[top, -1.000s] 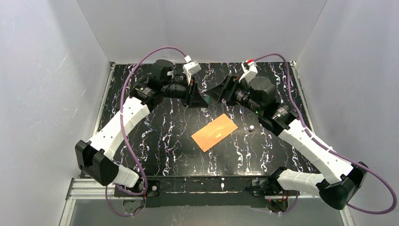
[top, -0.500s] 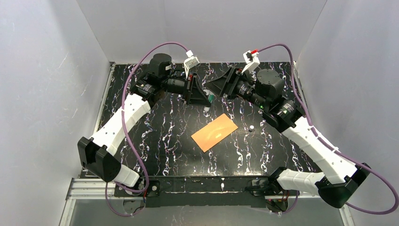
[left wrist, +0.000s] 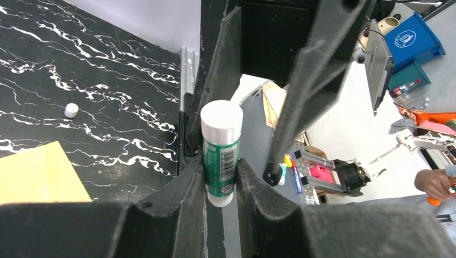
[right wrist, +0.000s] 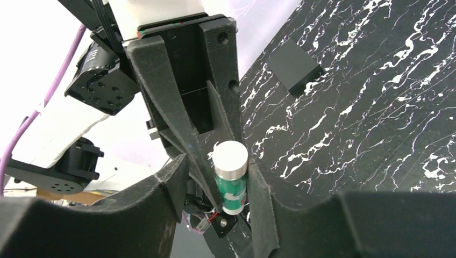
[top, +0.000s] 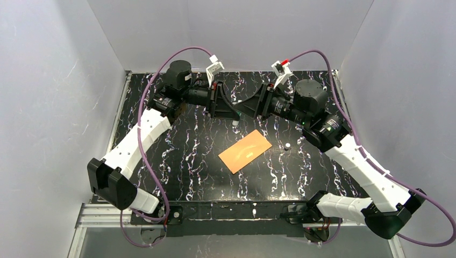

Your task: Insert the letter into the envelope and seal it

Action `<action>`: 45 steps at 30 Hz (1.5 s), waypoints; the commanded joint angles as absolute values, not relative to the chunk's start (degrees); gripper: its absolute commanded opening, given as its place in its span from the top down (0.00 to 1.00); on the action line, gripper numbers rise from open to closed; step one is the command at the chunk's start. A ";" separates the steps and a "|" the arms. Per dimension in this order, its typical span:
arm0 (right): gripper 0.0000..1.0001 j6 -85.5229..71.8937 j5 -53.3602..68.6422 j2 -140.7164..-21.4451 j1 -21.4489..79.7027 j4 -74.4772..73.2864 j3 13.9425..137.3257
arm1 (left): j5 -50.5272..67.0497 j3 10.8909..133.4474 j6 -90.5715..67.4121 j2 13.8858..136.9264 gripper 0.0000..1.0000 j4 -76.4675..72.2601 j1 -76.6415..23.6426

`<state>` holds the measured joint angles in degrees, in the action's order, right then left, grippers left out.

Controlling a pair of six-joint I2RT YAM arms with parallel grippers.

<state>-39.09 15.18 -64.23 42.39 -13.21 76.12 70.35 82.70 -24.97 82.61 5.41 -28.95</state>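
Note:
The orange-brown envelope point(top: 245, 151) lies flat in the middle of the black marbled table, and its corner shows in the left wrist view point(left wrist: 37, 177). The letter is not visible in any view. My left gripper point(top: 231, 110) point(left wrist: 220, 167) is shut on a green-labelled glue stick point(left wrist: 220, 156) with a white end, held in the air behind the envelope. My right gripper point(top: 243, 105) point(right wrist: 216, 164) faces it, open. Its jaws stand around the glue stick point(right wrist: 231, 180) and one left finger. The stick rests against my right gripper's right finger point(right wrist: 261, 199).
A small white cap point(top: 288, 145) point(left wrist: 71, 110) lies on the table right of the envelope. A black block point(right wrist: 294, 67) sits on the table farther off. Grey walls enclose the table on three sides.
Both wrists have risen and closed toward each other at the back centre. My right gripper's fingers now overlap the left gripper's around the glue stick. The envelope and cap have not moved.

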 commanded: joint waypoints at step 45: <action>0.99 -37.76 41.65 -65.68 41.84 21.77 68.07 | 80.61 80.83 -32.31 76.96 1.00 -0.57 -28.00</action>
